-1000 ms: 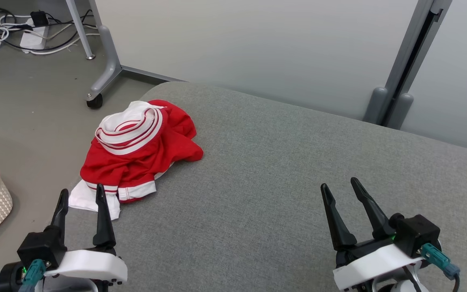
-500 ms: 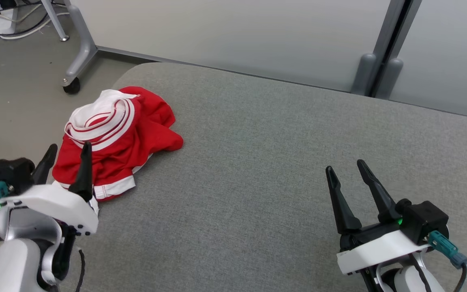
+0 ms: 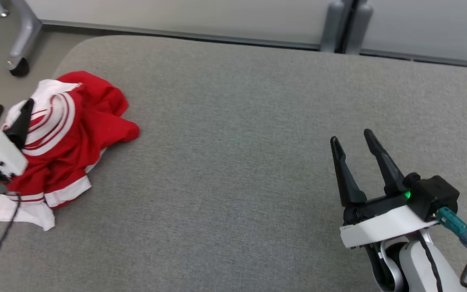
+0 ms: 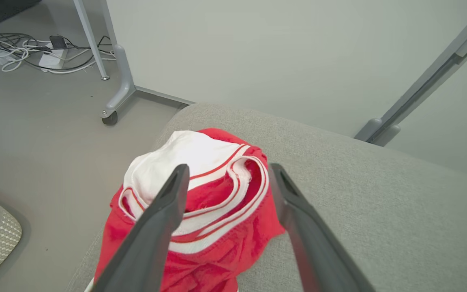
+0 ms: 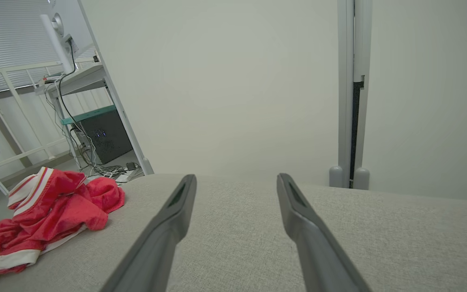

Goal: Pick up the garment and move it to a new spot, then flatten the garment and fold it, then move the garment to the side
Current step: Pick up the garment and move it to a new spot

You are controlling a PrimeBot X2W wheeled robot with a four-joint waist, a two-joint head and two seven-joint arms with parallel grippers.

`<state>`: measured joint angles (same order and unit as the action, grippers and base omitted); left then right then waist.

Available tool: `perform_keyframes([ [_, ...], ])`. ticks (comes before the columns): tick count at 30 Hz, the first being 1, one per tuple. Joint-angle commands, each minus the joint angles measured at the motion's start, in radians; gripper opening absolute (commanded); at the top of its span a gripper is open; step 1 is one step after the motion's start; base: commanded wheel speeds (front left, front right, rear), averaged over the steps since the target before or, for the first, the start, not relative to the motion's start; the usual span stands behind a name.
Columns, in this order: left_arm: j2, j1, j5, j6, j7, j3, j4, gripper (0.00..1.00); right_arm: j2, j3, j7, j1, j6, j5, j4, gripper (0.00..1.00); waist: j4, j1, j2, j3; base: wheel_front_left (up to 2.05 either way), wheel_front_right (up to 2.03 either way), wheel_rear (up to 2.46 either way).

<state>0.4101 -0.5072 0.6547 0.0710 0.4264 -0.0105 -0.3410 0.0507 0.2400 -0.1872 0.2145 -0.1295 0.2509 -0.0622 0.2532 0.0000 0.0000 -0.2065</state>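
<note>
– Since a second ago our left hand (image 3: pixel 11 107) has come forward from the garment's near edge to above its striped white band. Our head has tipped down too, so the whole picture slid. What do we have hold of?

– Nothing. In the left wrist view the two fingers stand wide apart, one to each side of that band, with no cloth pinched between them. Our right hand (image 3: pixel 351 136) is just as wide and empty, well to the right of the garment (image 3: pixel 91 121).

– And where does the garment lie?

– Crumpled on the left end of the grey worktop (image 3: pixel 233 101), towards its far rounded corner. Its long axis runs away from us along that left edge, white hem nearest, red folds farthest. The left arm is plainly the nearer, and we judge the coming move goes straight down onto the garment.

– What can't we make out?

– Just how far the fingertips hang clear of the garment. In the head view our hand's white shell covers the garment's left part, and whether any cloth hangs over the edge is hidden.
</note>
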Motion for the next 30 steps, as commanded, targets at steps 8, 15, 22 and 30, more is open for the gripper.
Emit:
perform_keyframes([
  [8, 0.083, -0.127, 0.096, 0.051, 0.101, 0.006, -0.216, 1.00, 0.014, -0.003, -0.002, 0.058, -0.002, -0.006, 0.010, 1.00, -0.096, 0.0000, 0.0000, -0.112, 0.00, 0.00, 0.00],
  [15, 0.106, -0.149, 0.115, 0.060, 0.129, 0.050, -0.333, 1.00, 0.016, 0.001, -0.007, 0.083, -0.002, -0.008, 0.008, 1.00, -0.119, 0.0000, 0.0000, -0.146, 0.00, 0.00, 0.00],
  [22, 0.118, -0.159, 0.116, 0.060, 0.082, 0.102, -0.405, 0.00, 0.017, -0.002, -0.013, 0.099, -0.002, -0.008, -0.001, 1.00, -0.134, 0.0000, 0.0000, -0.153, 0.00, 0.00, 0.00],
  [30, 0.176, -0.140, 0.154, 0.061, -0.007, 0.200, -0.335, 0.00, 0.012, 0.000, -0.028, 0.074, -0.002, 0.008, -0.031, 1.00, -0.135, 0.0000, 0.0000, -0.078, 0.00, 0.00, 0.00],
])
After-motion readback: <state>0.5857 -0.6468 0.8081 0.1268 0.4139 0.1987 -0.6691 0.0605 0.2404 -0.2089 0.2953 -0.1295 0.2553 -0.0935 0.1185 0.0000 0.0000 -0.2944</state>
